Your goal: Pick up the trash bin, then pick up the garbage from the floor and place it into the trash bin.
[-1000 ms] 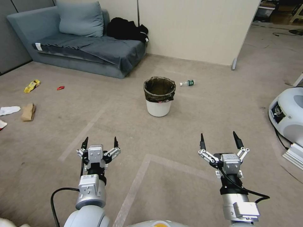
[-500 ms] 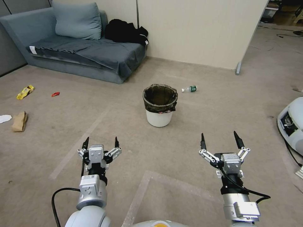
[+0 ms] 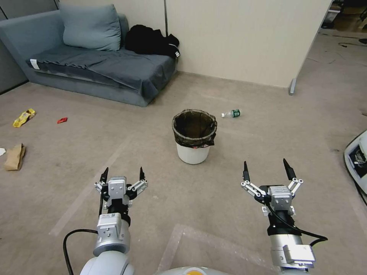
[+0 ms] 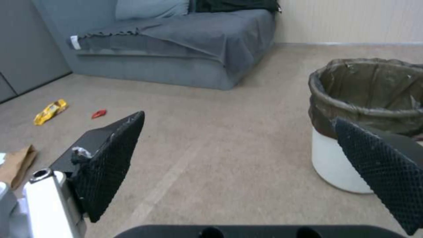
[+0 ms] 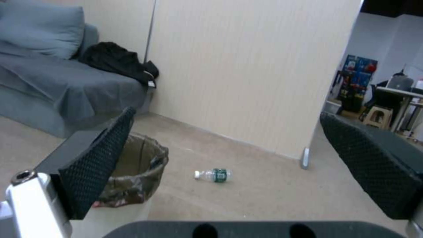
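The white trash bin (image 3: 192, 152) with a dark liner stands upright on the carpet floor (image 3: 248, 152) ahead of me, between my two arms; it also shows as the bin (image 4: 339, 165) and the bin (image 5: 132, 185). Garbage lies scattered: a clear bottle (image 3: 231, 113) with a green label just behind the bin, the same bottle (image 5: 212, 175), and at far left a yellow wrapper (image 3: 23, 117), a red wrapper (image 3: 62, 120) and a brown paper bag (image 3: 14, 157). My left gripper (image 3: 122, 173) and right gripper (image 3: 266, 169) hang open and empty, short of the bin.
A grey-blue sofa (image 3: 95, 72) with a cushion and dark clothing stands at the back left. A beige partition wall (image 3: 244, 38) rises behind the bin. A white machine (image 3: 357, 154) sits at the right edge. Pale tape lines cross the carpet near me.
The whole view has shifted: the bin, bottle and sofa now sit lower and closer, and the left-hand litter has slid toward the edge. Both grippers stay open, unchanged.
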You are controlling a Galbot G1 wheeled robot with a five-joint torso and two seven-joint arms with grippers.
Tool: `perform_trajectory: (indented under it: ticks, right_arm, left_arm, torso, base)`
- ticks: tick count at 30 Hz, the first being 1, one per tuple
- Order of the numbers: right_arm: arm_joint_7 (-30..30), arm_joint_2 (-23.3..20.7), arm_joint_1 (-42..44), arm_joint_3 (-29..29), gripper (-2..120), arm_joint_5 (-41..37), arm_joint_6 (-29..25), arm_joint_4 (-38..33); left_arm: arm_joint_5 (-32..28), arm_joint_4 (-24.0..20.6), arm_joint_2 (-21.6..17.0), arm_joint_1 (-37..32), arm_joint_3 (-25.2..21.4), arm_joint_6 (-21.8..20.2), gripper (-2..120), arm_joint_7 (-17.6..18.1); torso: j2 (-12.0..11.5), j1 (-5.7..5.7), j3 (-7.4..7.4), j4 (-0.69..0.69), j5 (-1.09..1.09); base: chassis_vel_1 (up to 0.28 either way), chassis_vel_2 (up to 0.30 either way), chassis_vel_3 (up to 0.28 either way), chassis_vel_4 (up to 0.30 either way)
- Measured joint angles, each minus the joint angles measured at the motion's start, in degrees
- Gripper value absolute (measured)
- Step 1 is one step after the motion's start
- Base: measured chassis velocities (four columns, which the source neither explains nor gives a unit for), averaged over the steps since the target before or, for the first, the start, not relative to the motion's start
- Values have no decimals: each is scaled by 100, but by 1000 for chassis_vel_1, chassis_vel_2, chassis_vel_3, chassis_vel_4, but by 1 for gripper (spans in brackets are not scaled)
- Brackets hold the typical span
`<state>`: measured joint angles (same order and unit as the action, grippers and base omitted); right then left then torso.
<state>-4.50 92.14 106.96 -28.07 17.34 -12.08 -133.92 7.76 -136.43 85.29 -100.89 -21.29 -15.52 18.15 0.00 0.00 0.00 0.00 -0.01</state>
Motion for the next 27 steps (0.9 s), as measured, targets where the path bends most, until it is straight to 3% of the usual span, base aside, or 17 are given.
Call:
perform_trajectory:
  ticks: [27]
  right_arm:
    - [7, 0, -1, 0, 100, 4, -45, 20]
  left_arm:
    - [87, 31, 15, -33, 45, 27, 100, -3]
  torso:
    - [0, 0, 0, 0, 1]
  base:
    - [-127, 126, 130, -130]
